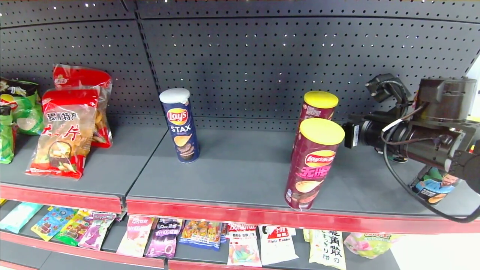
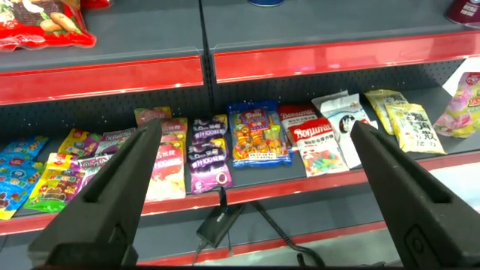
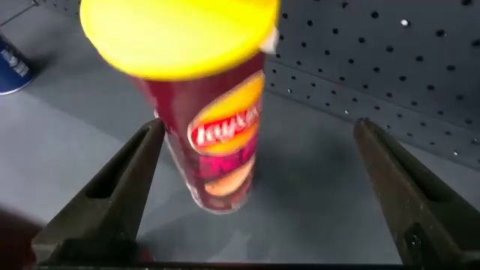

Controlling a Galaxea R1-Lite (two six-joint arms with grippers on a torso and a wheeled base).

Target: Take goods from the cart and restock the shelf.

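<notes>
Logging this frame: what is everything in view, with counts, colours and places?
maroon cans: two, yellow lids, upright on the grey upper shelf, one behind the other.
blue can: one, white lid, upright, left of the maroon cans.
red snack bags: two, leaning back at that shelf's left.
green bags: at least two, far left edge.
printed can: one, partly hidden under the right arm.
candy packets: many, mixed colours, lying on the lower shelf.
left gripper: one, black, open, facing the lower shelf.
right gripper: one, black, open, a maroon can ahead of it.
</notes>
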